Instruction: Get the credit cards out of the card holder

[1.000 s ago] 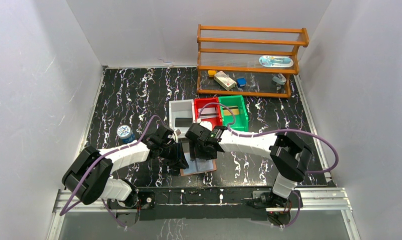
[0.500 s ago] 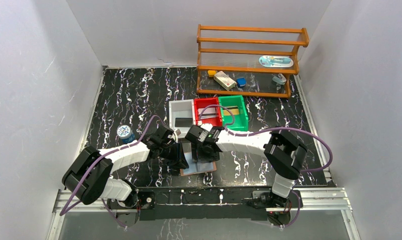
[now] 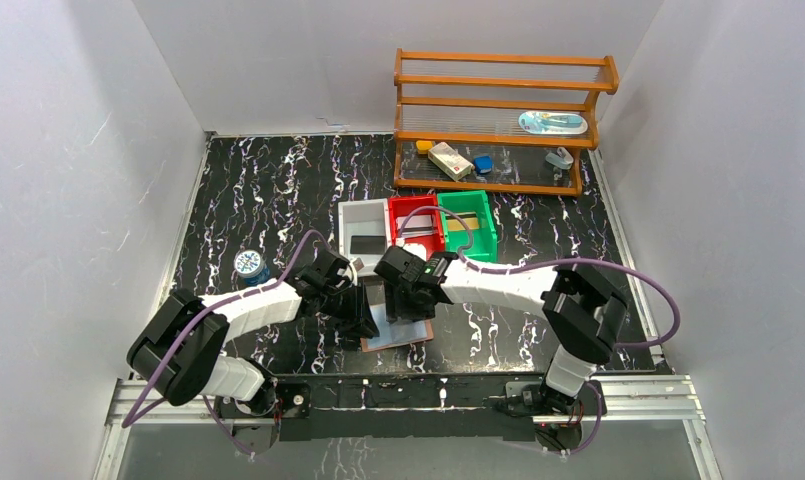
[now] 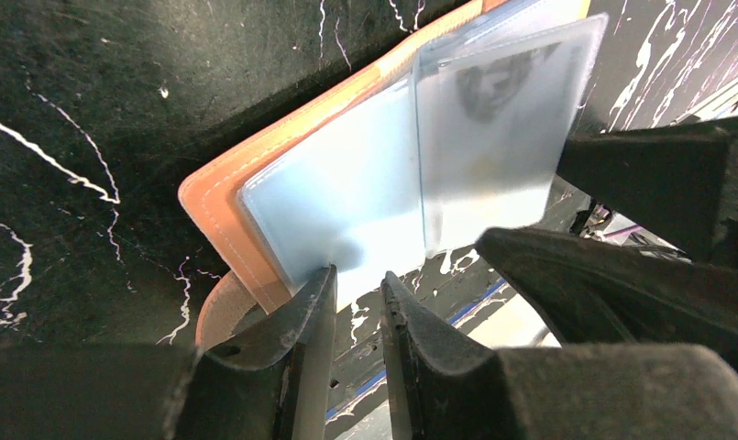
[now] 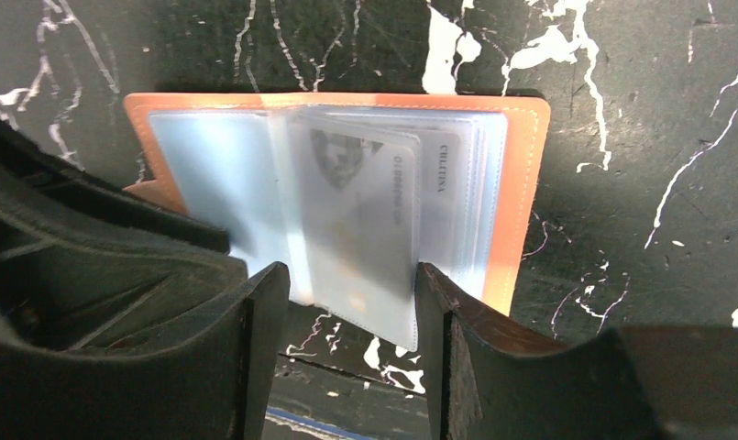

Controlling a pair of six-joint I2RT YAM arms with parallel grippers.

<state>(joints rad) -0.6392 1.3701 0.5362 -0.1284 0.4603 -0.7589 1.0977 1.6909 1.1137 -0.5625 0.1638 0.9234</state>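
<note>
The card holder (image 3: pixel 410 337) lies open on the table near the front edge, tan-brown with pale blue lining (image 5: pixel 209 174). A clear sleeve with a pale credit card (image 5: pixel 360 211) stands up from its middle; more cards sit stacked behind it. My right gripper (image 5: pixel 351 270) is open, its fingers on either side of that sleeve's lower edge. My left gripper (image 4: pixel 357 280) has a narrow gap between its jaws, and its tips rest at the edge of the card holder's left page (image 4: pixel 346 202). The strap tab (image 4: pixel 220 312) shows under it. Both grippers (image 3: pixel 366 310) (image 3: pixel 410 305) meet over the card holder.
White (image 3: pixel 363 228), red (image 3: pixel 416 222) and green (image 3: pixel 468 225) bins stand just behind the card holder. A wooden shelf (image 3: pixel 498 120) with small items is at the back right. A blue can (image 3: pixel 250 265) stands to the left. The table's front rail is close.
Both grippers stay at the card holder. The right arm has shifted only slightly; the card holder has not moved.
</note>
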